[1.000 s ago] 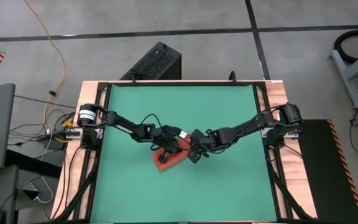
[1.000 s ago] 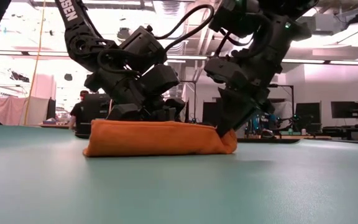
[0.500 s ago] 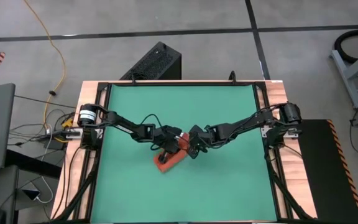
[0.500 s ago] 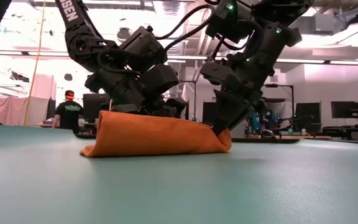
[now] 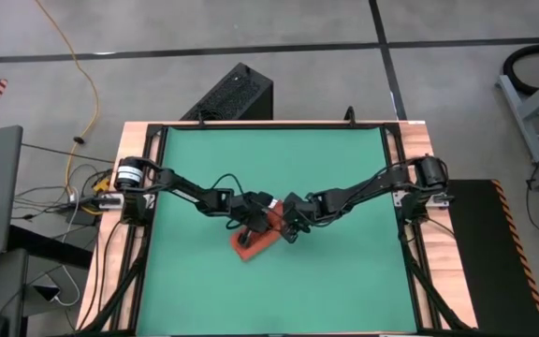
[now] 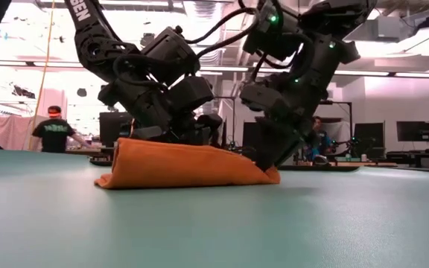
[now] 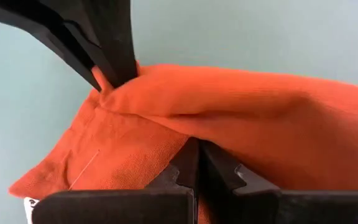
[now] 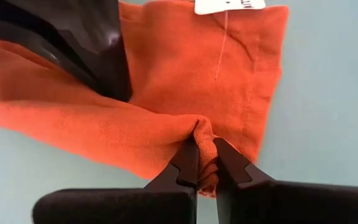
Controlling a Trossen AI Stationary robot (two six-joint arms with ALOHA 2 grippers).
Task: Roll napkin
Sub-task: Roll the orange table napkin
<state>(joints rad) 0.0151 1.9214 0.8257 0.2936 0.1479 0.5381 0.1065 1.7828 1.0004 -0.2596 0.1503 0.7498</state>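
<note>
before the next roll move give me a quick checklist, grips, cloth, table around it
1. Left gripper pinches the napkin: not ok, fingers shut with no cloth between them.
2. Right gripper pinches the napkin: ok, cloth bunched between its shut fingers.
3. Both grippers at the same edge of the cloth: ok, they meet close together at the napkin in the high view.
4. Roll tight and even: not ok, in the low view one end is lifted, the other lies low on the table.
5. White tag free of the fingers: ok.
6. Mat ahead of the roll free of other things: ok in the high view.
</note>
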